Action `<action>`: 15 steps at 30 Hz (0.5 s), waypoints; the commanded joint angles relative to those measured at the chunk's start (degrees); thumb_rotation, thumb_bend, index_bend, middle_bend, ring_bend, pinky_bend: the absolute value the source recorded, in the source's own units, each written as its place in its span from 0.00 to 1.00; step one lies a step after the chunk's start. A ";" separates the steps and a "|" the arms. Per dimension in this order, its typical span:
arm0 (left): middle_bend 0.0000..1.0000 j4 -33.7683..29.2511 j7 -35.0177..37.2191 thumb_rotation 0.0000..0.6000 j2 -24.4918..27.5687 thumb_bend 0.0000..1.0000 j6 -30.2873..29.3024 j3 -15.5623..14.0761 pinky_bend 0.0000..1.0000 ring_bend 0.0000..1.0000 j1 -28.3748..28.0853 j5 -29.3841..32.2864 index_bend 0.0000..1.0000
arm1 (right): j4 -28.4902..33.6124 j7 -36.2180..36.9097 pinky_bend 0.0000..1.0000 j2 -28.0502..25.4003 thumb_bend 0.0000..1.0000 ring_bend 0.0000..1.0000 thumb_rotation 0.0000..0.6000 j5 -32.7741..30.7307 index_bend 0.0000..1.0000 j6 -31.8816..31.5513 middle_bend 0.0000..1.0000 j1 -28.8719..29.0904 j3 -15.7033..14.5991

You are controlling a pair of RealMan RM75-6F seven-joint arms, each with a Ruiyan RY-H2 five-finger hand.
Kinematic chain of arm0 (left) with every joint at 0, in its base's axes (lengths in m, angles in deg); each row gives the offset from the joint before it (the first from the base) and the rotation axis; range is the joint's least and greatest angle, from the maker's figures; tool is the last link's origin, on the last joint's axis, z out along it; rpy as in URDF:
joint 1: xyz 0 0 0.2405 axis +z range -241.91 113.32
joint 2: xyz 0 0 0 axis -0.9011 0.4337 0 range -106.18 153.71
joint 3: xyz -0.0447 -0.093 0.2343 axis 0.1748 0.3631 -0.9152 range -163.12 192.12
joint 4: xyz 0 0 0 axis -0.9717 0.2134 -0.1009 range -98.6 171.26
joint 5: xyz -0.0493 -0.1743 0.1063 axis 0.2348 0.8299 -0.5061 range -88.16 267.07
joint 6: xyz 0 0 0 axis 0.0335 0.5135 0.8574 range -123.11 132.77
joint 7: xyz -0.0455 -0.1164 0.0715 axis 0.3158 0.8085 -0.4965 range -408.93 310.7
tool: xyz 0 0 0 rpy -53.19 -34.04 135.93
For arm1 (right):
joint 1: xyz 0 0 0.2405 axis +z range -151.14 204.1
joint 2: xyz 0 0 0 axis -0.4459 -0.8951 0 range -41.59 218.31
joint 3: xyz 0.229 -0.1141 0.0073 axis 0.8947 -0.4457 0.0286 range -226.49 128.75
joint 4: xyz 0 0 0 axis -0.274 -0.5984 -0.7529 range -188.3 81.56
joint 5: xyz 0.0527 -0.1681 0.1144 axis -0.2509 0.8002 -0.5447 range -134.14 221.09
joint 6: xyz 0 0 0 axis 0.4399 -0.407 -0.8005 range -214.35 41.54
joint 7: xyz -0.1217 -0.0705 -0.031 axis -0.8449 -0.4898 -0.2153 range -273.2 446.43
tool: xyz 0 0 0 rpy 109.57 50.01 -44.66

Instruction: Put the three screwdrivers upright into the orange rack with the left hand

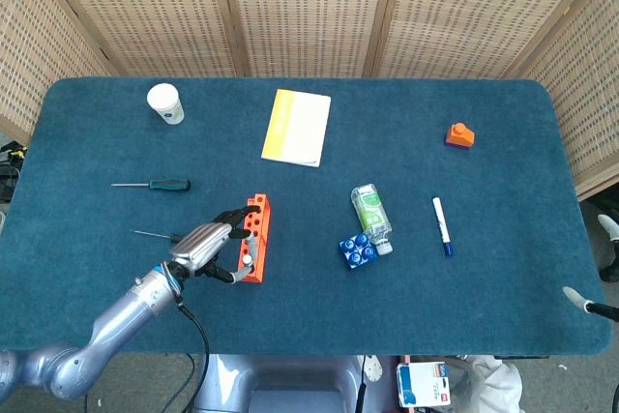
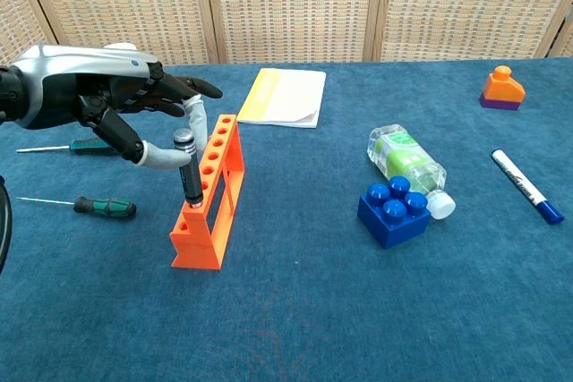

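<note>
Blue table (image 2: 295, 310): left robot hand (image 2: 134, 114) grips screwdriver (image 2: 190, 172) in orange rack (image 2: 210, 203).

Left arm and hand of the robot.
The left arm (image 1: 92, 336) is clad in rounded silver-grey shells, with a black cable running beside it. The left hand (image 2: 98, 100) has a silver back, black segmented fingers and pale grey-white fingertips (image 2: 195, 115).
</note>
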 commanded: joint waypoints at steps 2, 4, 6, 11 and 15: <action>0.00 0.28 -0.86 1.00 -0.47 0.47 -0.49 -0.25 0.00 0.00 -0.08 0.20 0.65 | 0.04 0.04 0.00 -0.01 0.00 0.00 1.00 0.03 0.00 -0.08 0.00 -0.02 0.01; 0.00 0.34 -1.17 1.00 -0.78 0.47 -0.61 -0.35 0.00 0.00 -0.14 0.42 0.65 | -0.01 0.09 0.00 -0.01 0.00 0.00 1.00 -0.03 0.00 -0.06 0.00 -0.03 0.02; 0.00 0.39 -1.44 1.00 -0.95 0.47 -0.73 -0.41 0.00 0.00 -0.19 0.52 0.65 | -0.02 0.12 0.00 -0.01 0.00 0.00 1.00 -0.03 0.00 -0.03 0.00 -0.02 0.02; 0.00 0.46 -2.10 1.00 -1.38 0.47 -0.86 -0.59 0.00 0.00 -0.35 0.74 0.65 | -0.01 0.15 0.00 -0.03 0.00 0.00 1.00 0.00 0.00 -0.03 0.00 -0.01 0.01; 0.00 -0.01 -2.32 1.00 -1.58 0.47 -1.05 -0.57 0.00 0.00 -0.37 0.66 0.65 | -0.03 0.31 0.00 -0.07 0.00 0.00 1.00 -0.01 0.00 -0.07 0.00 -0.04 0.03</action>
